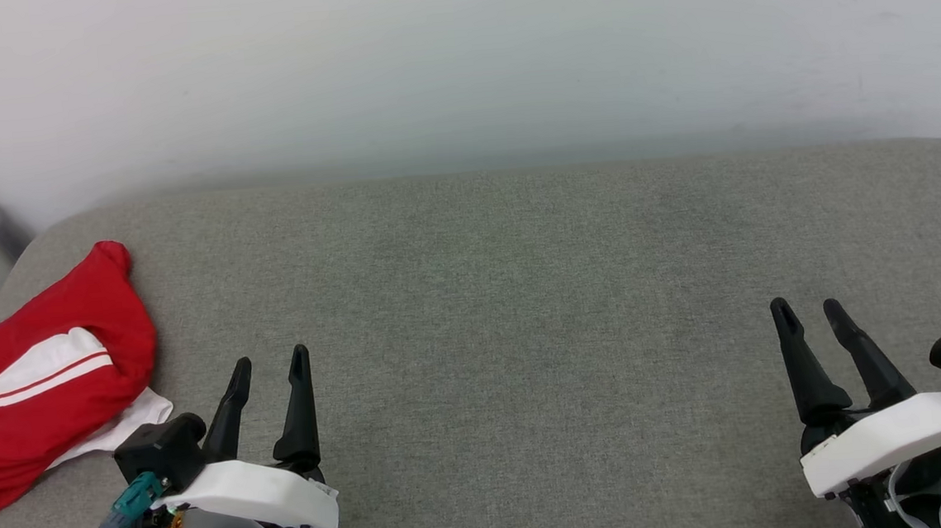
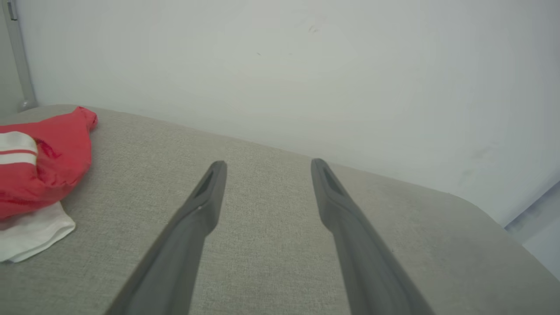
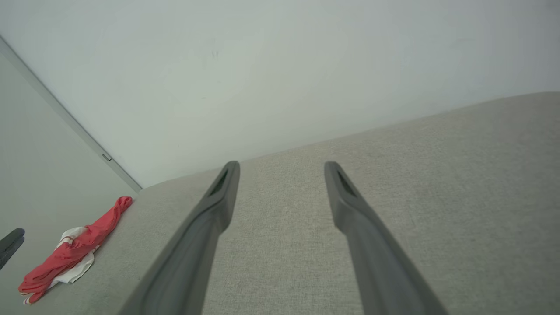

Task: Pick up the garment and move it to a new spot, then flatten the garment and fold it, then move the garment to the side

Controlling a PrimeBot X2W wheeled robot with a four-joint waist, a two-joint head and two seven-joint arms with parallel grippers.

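Bunched-up red garment [image 1: 38, 360], white striped sleeve showing, at left edge of grey fabric table [image 1: 522, 293]. Left claw [image 1: 269, 362] spread wide, empty, just right of garment, fingers clear of it. Right claw [image 1: 807, 307] spread wide, empty, well apart at table's right side.

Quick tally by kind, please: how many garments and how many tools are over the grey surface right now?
Garment: 1, red and white, crumpled
Tools: 2, left tool and right tool, both open and empty
Total: 3
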